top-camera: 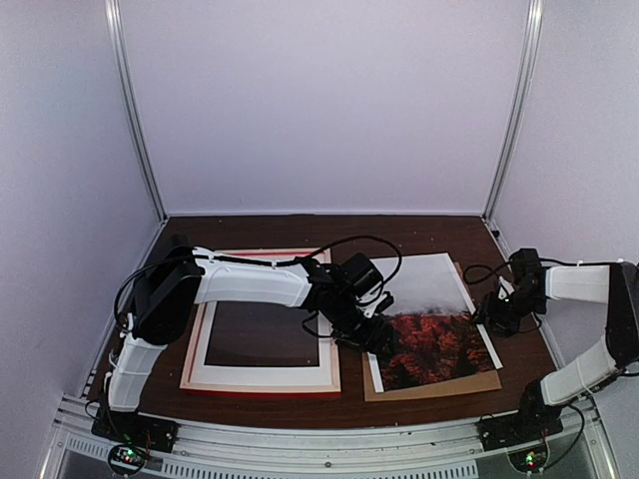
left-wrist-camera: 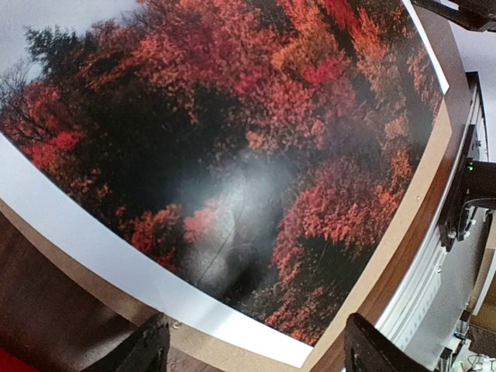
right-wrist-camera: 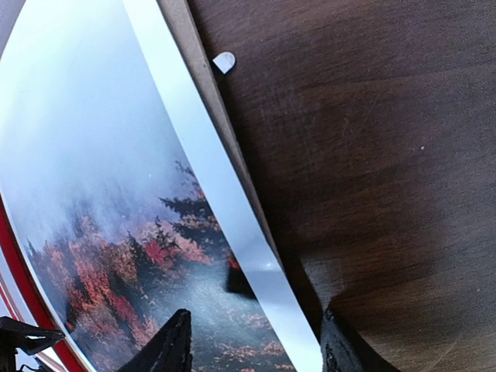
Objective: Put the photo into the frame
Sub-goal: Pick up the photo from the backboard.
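Observation:
The photo (top-camera: 434, 319), red-orange trees under a misty sky with a white border, lies flat on a brown backing board (top-camera: 429, 384) at the right centre of the table. The frame (top-camera: 258, 390), red-edged, lies to its left with a white mat (top-camera: 265, 374) in it. My left gripper (top-camera: 377, 337) hovers low over the photo's left edge, open; in the left wrist view the photo (left-wrist-camera: 256, 155) fills the picture and nothing sits between the fingers (left-wrist-camera: 147, 349). My right gripper (top-camera: 491, 317) is at the photo's right edge, open, its fingers (right-wrist-camera: 167, 349) straddling the white border of the photo (right-wrist-camera: 101, 194).
The dark wooden table (right-wrist-camera: 372, 155) is bare to the right of the board. A small white tab (right-wrist-camera: 224, 61) lies on it next to the board's edge. White walls enclose the table at the back and on both sides.

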`<act>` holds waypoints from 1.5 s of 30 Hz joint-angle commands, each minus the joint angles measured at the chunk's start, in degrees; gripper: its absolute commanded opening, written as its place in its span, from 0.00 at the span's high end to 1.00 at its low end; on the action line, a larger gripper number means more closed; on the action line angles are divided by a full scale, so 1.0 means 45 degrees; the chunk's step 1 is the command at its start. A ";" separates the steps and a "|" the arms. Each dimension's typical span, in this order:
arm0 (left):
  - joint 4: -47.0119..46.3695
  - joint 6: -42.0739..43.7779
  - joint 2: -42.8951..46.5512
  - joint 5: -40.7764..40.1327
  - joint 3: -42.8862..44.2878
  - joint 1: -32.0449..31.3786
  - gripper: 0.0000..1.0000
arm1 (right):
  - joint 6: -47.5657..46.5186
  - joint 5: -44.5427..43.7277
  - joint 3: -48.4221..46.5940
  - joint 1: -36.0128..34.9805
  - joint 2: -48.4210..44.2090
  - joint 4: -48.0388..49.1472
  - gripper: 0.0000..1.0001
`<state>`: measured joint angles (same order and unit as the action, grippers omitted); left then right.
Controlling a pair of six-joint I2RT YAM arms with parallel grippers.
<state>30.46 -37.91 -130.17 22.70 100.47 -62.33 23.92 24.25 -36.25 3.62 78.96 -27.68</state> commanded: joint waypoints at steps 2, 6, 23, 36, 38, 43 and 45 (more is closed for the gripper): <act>-0.0482 -0.0163 -0.0351 -0.0081 -0.0408 -0.0076 0.22 | -0.0065 0.0442 0.0280 0.0007 -0.0184 -0.0426 0.46; -0.0574 -0.0243 -0.0405 -0.0041 -0.0523 -0.0068 0.23 | -0.0043 0.0537 0.0195 0.0016 -0.0455 -0.0535 0.48; -0.0671 -0.0324 -0.0471 -0.0025 -0.0626 -0.0114 0.23 | -0.0208 0.1106 -0.0085 0.0016 -0.1233 -0.1120 0.60; -0.0976 -0.0529 -0.0240 -0.0194 -0.0943 -0.0113 0.23 | -0.0120 0.1145 0.0289 0.0016 -0.0980 -0.0968 0.68; -0.1049 -0.0566 -0.0189 -0.0230 -0.1005 -0.0115 0.23 | -0.0004 0.0936 0.0379 0.0016 -0.0956 -0.0957 0.69; -0.1136 -0.0638 -0.0139 -0.0297 -0.1095 -0.0115 0.23 | 0.0074 0.0892 0.0625 0.0006 -0.1010 -0.0865 0.71; -0.1134 -0.0655 -0.0136 -0.0289 -0.1098 -0.0112 0.23 | 0.0071 0.0914 0.0688 0.0011 -0.1068 -0.0843 0.72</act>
<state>25.19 -40.25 -129.54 22.96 97.62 -62.30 23.83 28.29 -34.22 3.64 74.28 -31.59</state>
